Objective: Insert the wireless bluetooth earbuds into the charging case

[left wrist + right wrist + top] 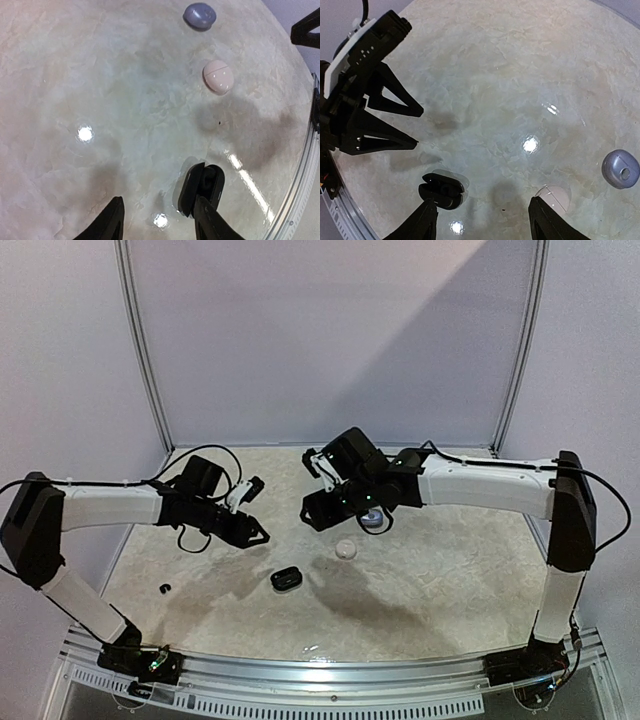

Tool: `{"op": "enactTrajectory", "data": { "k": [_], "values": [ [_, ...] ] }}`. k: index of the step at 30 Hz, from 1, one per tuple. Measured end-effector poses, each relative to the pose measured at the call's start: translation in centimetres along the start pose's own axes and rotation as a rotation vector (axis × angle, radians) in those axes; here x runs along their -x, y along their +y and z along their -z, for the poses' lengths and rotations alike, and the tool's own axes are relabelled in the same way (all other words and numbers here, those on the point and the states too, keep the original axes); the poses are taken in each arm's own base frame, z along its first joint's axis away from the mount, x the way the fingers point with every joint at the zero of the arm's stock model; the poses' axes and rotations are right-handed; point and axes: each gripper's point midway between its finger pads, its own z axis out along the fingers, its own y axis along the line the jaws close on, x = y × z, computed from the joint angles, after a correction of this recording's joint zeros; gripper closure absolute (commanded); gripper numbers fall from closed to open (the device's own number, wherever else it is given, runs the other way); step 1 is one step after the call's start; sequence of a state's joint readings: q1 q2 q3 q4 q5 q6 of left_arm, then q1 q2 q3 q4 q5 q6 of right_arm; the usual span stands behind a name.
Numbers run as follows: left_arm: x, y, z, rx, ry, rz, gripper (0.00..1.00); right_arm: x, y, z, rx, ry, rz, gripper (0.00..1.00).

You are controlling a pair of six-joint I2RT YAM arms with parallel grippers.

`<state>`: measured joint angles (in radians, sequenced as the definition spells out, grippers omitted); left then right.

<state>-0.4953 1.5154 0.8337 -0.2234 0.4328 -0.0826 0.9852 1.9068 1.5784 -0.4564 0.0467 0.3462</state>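
Observation:
An open black charging case lies on the marble table, its lid tipped up. In the left wrist view the black case sits just beyond my right fingertip. My left gripper hangs above the table, open and empty. My right gripper is also open and empty. The black case is by its left fingertip. From above, the left gripper and right gripper hover apart, up-left and up-right of the case. One tiny black earbud lies alone at the left.
A pinkish-white shut case and a grey-blue case lie right of the black one. A metal rail runs along the table's near edge.

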Motion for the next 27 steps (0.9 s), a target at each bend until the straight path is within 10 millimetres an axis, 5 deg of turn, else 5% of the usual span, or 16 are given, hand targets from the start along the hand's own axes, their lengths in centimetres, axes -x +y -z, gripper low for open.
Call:
{"op": "enactTrajectory", "data": {
  "k": [7, 16, 18, 20, 23, 27],
  "values": [
    [-1.7, 0.1, -0.2, -0.008, 0.123, 0.009, 0.45, -4.0, -1.2, -2.7, -0.039, 0.111, -0.126, 0.34],
    [-3.8, -2.0, -1.3, -0.094, 0.297, -0.062, 0.46, -5.7, -0.7, -4.4, -0.008, 0.150, -0.234, 0.36],
    [-4.1, -1.4, -0.7, -0.074, 0.331, -0.056, 0.35, -6.6, -0.6, -5.1, 0.002, 0.178, -0.255, 0.36],
    [-3.6, -0.5, 0.5, -0.048, 0.349, -0.077, 0.03, -7.4, -0.7, -5.5, -0.001, 0.198, -0.271, 0.34],
    [-3.0, 1.4, 3.2, 0.001, 0.368, -0.106, 0.01, -8.0, -0.9, -5.7, -0.007, 0.205, -0.287, 0.29],
    [-4.5, 7.6, 8.3, 0.168, 0.463, -0.028, 0.12, -8.0, -1.1, -5.8, -0.012, 0.197, -0.299, 0.25]
  ]
}}
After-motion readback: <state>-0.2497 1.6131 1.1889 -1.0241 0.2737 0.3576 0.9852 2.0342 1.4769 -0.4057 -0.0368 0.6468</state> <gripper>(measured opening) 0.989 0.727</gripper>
